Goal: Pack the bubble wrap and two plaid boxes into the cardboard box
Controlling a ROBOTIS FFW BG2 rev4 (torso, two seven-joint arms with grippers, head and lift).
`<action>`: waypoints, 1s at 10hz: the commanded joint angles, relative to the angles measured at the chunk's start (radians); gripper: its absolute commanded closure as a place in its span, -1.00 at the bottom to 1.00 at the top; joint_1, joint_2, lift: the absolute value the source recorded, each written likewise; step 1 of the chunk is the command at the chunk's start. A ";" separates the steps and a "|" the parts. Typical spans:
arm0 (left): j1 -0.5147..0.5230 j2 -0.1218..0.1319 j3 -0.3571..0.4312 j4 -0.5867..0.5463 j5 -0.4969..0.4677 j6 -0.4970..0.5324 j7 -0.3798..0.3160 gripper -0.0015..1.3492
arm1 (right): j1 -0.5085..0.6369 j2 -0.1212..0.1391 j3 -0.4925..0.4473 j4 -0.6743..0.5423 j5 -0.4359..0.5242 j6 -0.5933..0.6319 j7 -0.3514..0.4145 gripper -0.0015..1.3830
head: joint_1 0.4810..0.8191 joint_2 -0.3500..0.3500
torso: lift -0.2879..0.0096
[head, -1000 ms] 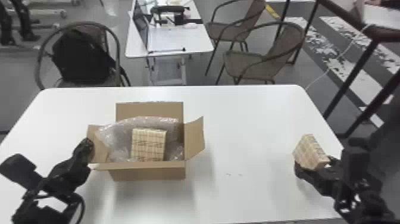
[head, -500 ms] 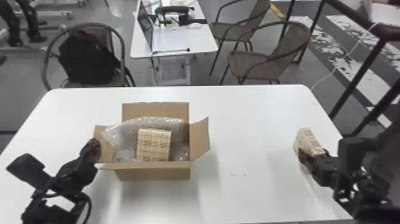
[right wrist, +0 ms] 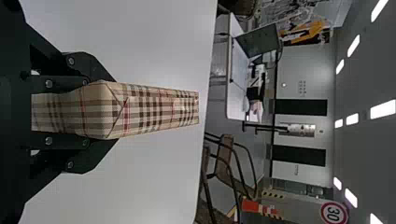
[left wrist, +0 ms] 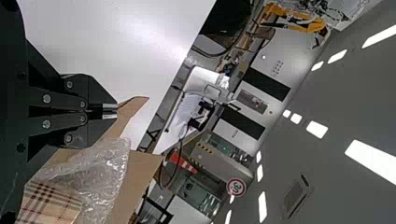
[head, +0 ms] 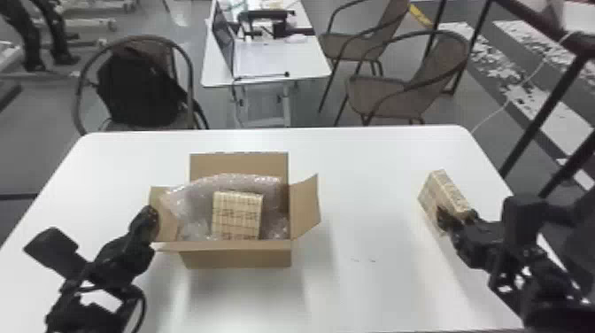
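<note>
My left gripper (head: 152, 217) is at the left flap of the cardboard box (head: 239, 257). In the left wrist view, that gripper (left wrist: 110, 111) has its fingers together beside a flap tip (left wrist: 134, 105); whether they pinch it I cannot tell. Bubble wrap (head: 190, 199) lines the box inside, and one plaid box (head: 237, 217) rests on it. Over the table's right part, my right gripper (head: 458, 219) holds the other plaid box (head: 442, 190), tilted. Up close in the right wrist view, the right gripper (right wrist: 74, 112) clamps that plaid box (right wrist: 154, 107) between both fingers.
The cardboard box stands left of centre on the white table (head: 376, 155), its right flap (head: 305, 206) spread outward and its back flap (head: 239, 164) raised. Beyond the table are chairs (head: 385, 95), a black bag (head: 139, 88) and a smaller table (head: 274, 57).
My right gripper has carried its plaid box leftward and a little farther back over the table. The head view has turned slightly, while my left gripper has kept its place by the cardboard box.
</note>
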 commanded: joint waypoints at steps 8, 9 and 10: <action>-0.032 -0.003 -0.046 0.028 0.012 0.005 0.000 0.79 | -0.266 -0.067 0.423 -0.094 -0.457 0.460 0.191 0.49 | 0.27 0.83 | 0.35; -0.038 -0.003 -0.061 0.032 0.020 0.011 0.000 0.79 | -0.281 -0.055 0.433 -0.055 -0.485 0.502 0.228 0.49 | 0.27 0.89 | 0.35; -0.046 -0.003 -0.078 0.038 0.031 0.014 0.000 0.79 | -0.303 -0.052 0.452 -0.021 -0.494 0.525 0.259 0.49 | 0.27 0.91 | 0.35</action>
